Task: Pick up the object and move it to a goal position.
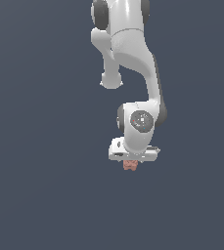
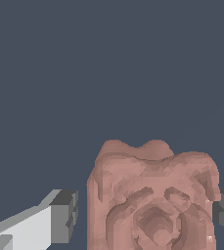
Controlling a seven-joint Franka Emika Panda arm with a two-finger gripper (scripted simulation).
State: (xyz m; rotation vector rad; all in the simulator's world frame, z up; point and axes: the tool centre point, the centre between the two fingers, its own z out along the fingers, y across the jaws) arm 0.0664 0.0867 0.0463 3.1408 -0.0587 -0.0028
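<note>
We read no brand, label or writing anywhere. We count one arm (image 1: 133, 63), white and glossy with dark joints, one gripper (image 2: 145, 215), and one object (image 1: 129, 165). In the wrist view, going left to right, a white finger with a grey pad (image 2: 64, 215) stands apart from the object (image 2: 152, 200); the right pad touches its edge. The gripper looks released. The object is salmon-pink, lumpy, with carved rings, lying under the gripper on the plain dark worktop (image 1: 40, 171), whose edges we cannot see.
</note>
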